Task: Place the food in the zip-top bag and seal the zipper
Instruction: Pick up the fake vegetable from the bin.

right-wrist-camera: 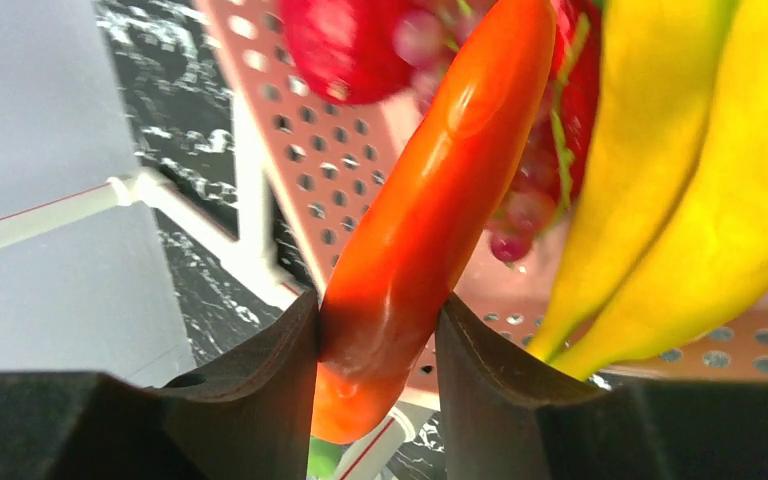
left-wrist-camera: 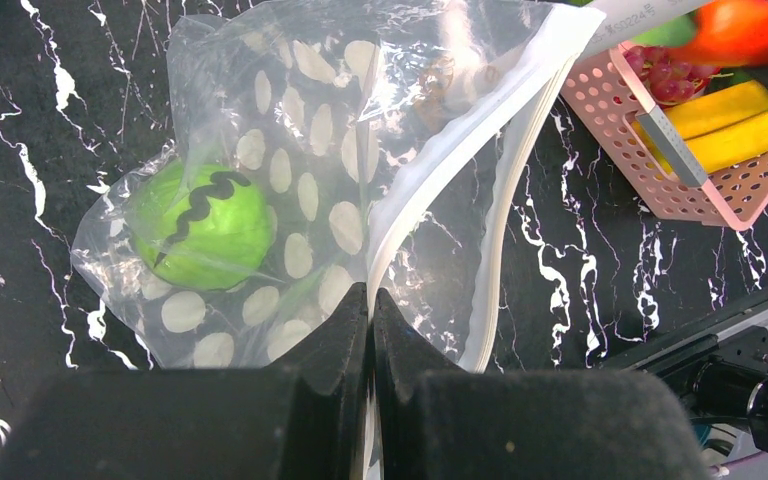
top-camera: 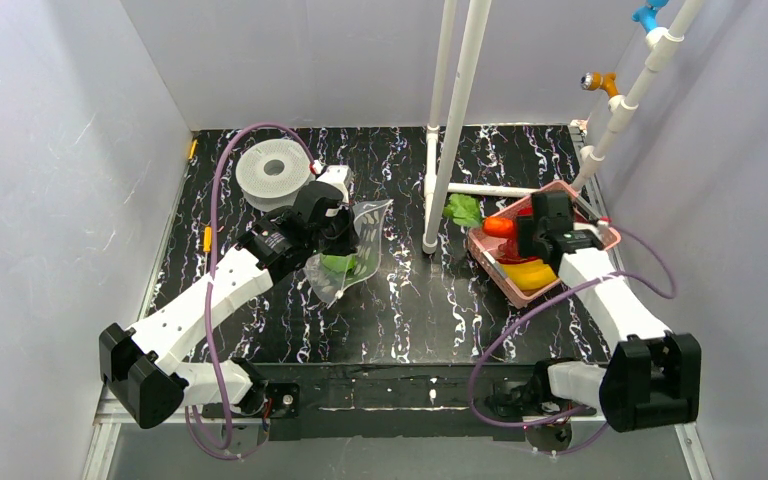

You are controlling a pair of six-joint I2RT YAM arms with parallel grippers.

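The clear dotted zip-top bag (top-camera: 352, 250) lies left of centre with a green toy fruit (left-wrist-camera: 200, 225) inside it. My left gripper (left-wrist-camera: 371, 300) is shut on the bag's mouth edge, on the white zipper strip (left-wrist-camera: 460, 150); the mouth gapes open. My right gripper (right-wrist-camera: 378, 330) is shut on an orange carrot-like toy (right-wrist-camera: 430, 210) and holds it over the pink basket (top-camera: 600, 240). Yellow bananas (right-wrist-camera: 680, 180), a red fruit (right-wrist-camera: 345, 45) and purple grapes (right-wrist-camera: 520, 215) lie in the basket. The orange toy's green leafy top is in the air beside the basket.
A grey-white round spool (top-camera: 272, 173) stands behind the left arm. White pipe uprights (top-camera: 450, 120) rise from the table's middle back, with a cross pipe (top-camera: 490, 189) on the table. White walls close in left, right and back.
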